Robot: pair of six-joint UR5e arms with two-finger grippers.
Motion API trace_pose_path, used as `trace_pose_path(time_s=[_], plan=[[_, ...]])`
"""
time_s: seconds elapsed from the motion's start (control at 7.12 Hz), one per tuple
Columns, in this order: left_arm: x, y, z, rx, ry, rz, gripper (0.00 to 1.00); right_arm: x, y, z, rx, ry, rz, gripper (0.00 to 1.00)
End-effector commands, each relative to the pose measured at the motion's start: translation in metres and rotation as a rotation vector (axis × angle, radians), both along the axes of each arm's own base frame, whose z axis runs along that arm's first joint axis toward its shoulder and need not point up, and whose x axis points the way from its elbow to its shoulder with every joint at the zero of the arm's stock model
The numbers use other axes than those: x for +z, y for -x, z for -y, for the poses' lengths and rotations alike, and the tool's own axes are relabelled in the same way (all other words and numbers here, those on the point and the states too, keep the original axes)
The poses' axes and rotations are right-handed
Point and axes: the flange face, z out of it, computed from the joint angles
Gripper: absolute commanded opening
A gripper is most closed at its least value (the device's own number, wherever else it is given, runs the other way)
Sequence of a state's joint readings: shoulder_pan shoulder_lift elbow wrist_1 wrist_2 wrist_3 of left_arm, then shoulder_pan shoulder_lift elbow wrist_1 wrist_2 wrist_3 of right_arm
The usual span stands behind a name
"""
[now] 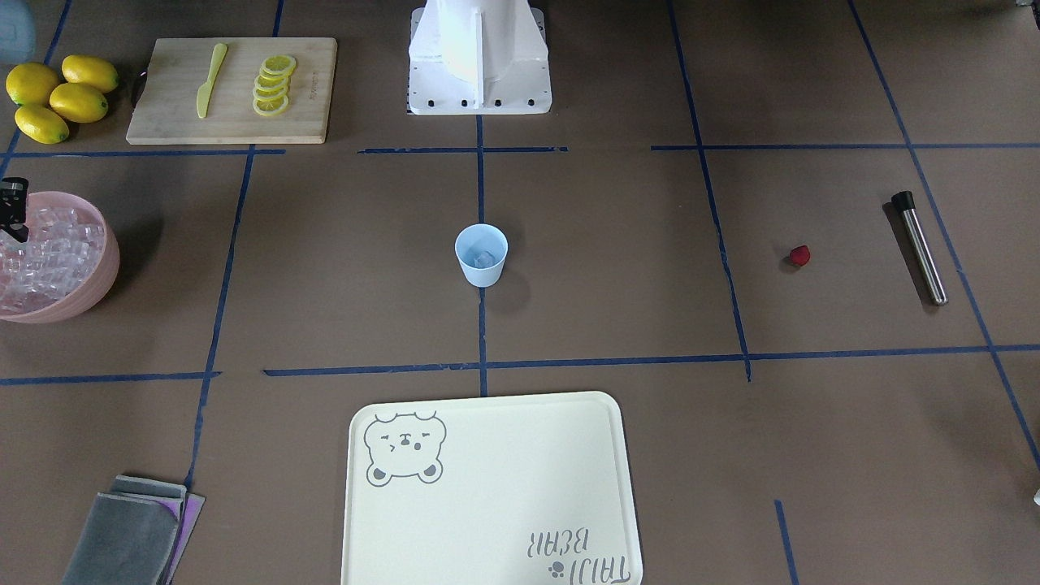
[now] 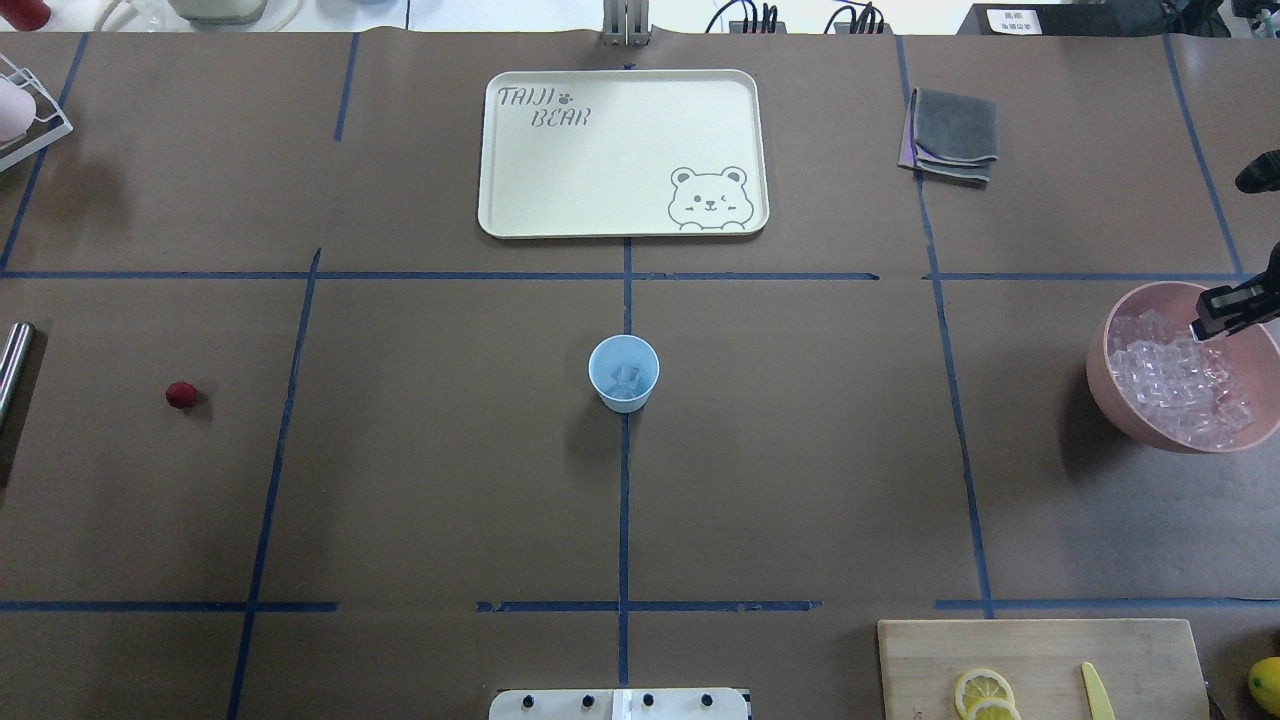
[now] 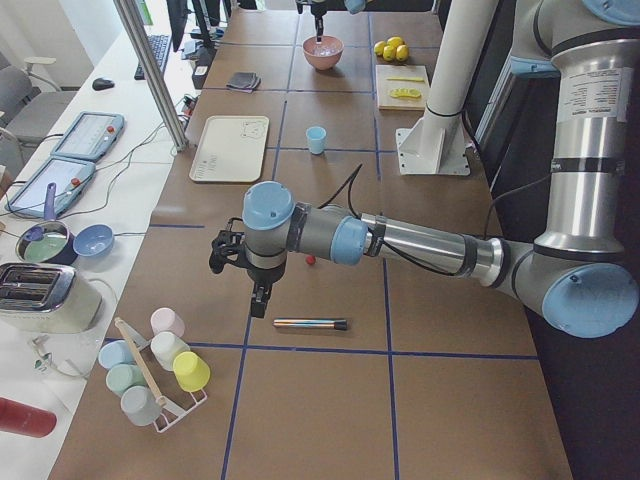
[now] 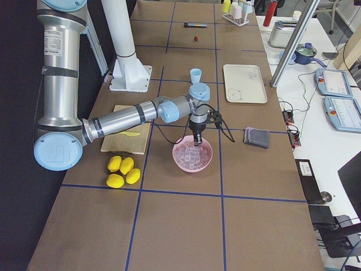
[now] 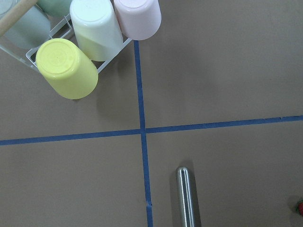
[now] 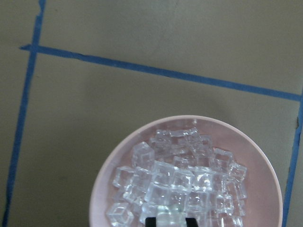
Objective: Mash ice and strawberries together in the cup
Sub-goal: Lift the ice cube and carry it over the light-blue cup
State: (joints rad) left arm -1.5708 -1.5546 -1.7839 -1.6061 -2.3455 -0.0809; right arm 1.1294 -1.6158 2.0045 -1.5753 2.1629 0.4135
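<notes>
The pale blue cup (image 1: 481,256) (image 2: 624,373) stands at the table's middle with one ice cube (image 2: 627,376) in it. The pink bowl (image 2: 1100,352) (image 6: 101,190) holds several ice cubes (image 6: 176,178). My right gripper (image 6: 169,221) (image 2: 1222,314) is above the bowl, its fingertips (image 6: 151,222) tight on either side of one cube. The strawberry (image 1: 799,257) (image 2: 181,394) lies alone on the table. My left gripper (image 3: 257,298) hangs high above the table, near a steel muddler (image 3: 310,324) (image 5: 185,196) and the strawberry (image 3: 311,260). I cannot tell whether it is open or shut.
A cream tray (image 2: 620,150) lies beyond the cup. A cutting board (image 1: 231,89) carries lemon slices and a yellow knife, with whole lemons (image 1: 61,96) beside it. Folded cloths (image 2: 950,135) lie near the tray. A rack of upturned cups (image 5: 85,42) stands near the muddler.
</notes>
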Motion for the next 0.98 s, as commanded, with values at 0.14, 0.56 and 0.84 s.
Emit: trace_pose_path(time_s=[0.14, 0.56, 0.84], plan=[[0.002, 0.000, -0.001, 0.001, 0.004, 0.000, 1.00, -0.117, 0.074, 0.033, 0.006, -0.011, 0.075, 0.00], [0.005, 0.000, -0.001, -0.001, 0.012, 0.001, 1.00, -0.247, 0.202, 0.015, 0.047, 0.094, 0.174, 0.00], [0.007, 0.000, -0.001, 0.000, 0.014, 0.002, 1.00, -0.315, 0.292, -0.016, 0.118, 0.108, 0.184, 0.00]])
